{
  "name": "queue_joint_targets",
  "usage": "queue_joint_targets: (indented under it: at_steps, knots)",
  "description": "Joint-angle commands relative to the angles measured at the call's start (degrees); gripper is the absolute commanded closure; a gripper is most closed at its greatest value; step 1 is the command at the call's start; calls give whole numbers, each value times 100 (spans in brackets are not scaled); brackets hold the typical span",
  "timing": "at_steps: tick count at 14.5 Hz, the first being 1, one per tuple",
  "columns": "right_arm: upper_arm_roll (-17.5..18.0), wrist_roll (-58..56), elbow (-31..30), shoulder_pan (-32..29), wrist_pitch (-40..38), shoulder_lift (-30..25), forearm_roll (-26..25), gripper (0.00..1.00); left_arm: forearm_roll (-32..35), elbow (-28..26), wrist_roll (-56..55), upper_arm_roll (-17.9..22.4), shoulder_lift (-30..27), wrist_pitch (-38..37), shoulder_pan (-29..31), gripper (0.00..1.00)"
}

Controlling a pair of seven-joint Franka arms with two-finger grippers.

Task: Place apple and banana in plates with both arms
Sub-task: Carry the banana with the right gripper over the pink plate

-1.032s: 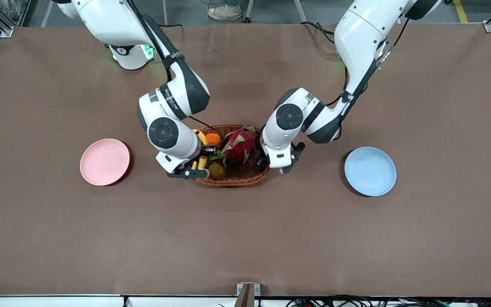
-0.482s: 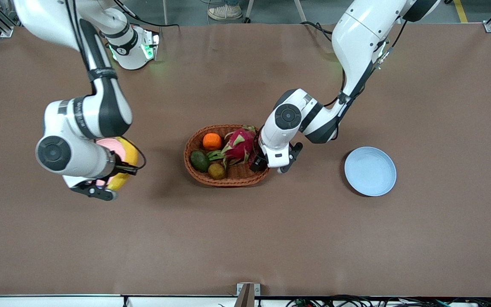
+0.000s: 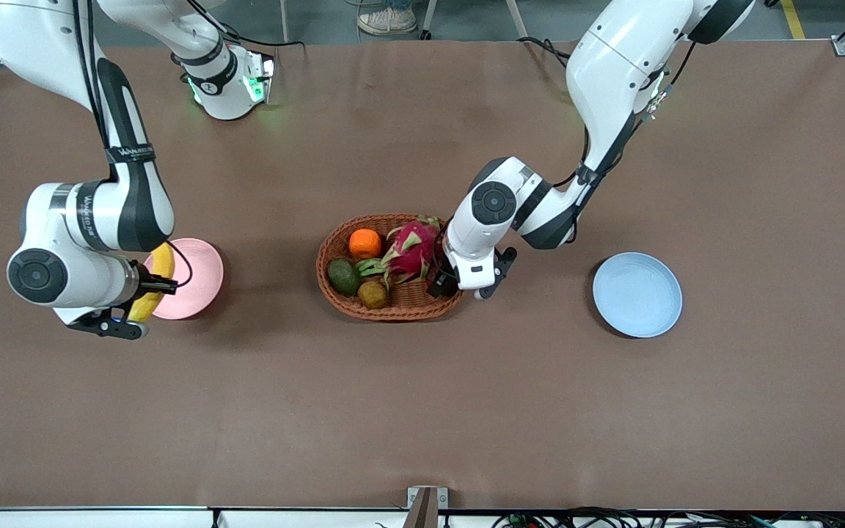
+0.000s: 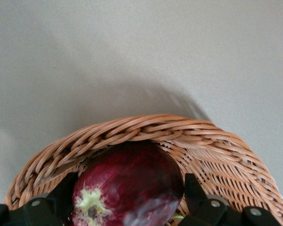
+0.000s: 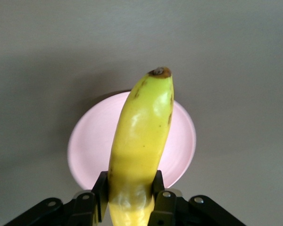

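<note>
Front view, left to right. Right gripper (image 3: 145,290) at the left of the frame, up in the air over the edge of the pink plate (image 3: 199,275), fingers clamped on the banana (image 3: 152,282); the banana overhangs the plate rim. Right wrist view confirms it: both fingers (image 5: 101,188) press the banana's sides, banana (image 5: 141,136) sticks out over the pink plate (image 5: 181,141), dark tip pointing away from the gripper. Centre of frame: wicker basket (image 3: 393,312) with an orange (image 3: 364,243), an avocado (image 3: 343,276), a small brown fruit (image 3: 372,294) and a dragon fruit (image 3: 411,248). Left gripper (image 3: 443,281) is down inside the basket at the end toward the left arm, just beside the dragon fruit. Left wrist view: apple (image 4: 127,186) sits between the two fingers (image 4: 191,188) against the basket wall (image 4: 146,127), fingers at both sides of it, closed on it, stem dimple facing the camera. Right of frame: blue plate (image 3: 637,294) on the table, well apart from the basket.
</note>
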Motion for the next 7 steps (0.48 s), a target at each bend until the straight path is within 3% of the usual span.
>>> queue_joint_targets:
  at_steps: [1, 4, 7]
  knots:
    - [93, 11, -552, 86, 421, -277, -560, 94, 127, -29, -173, 55, -28, 83, -68, 28]
    - [84, 3, -912, 68, 826, -242, -700, 94, 127, 6, -173, 73, -45, 83, -68, 61]
    - [84, 12, -1151, 60, 1055, -233, -719, 94, 127, 94, -155, 90, -124, 31, -42, 71]
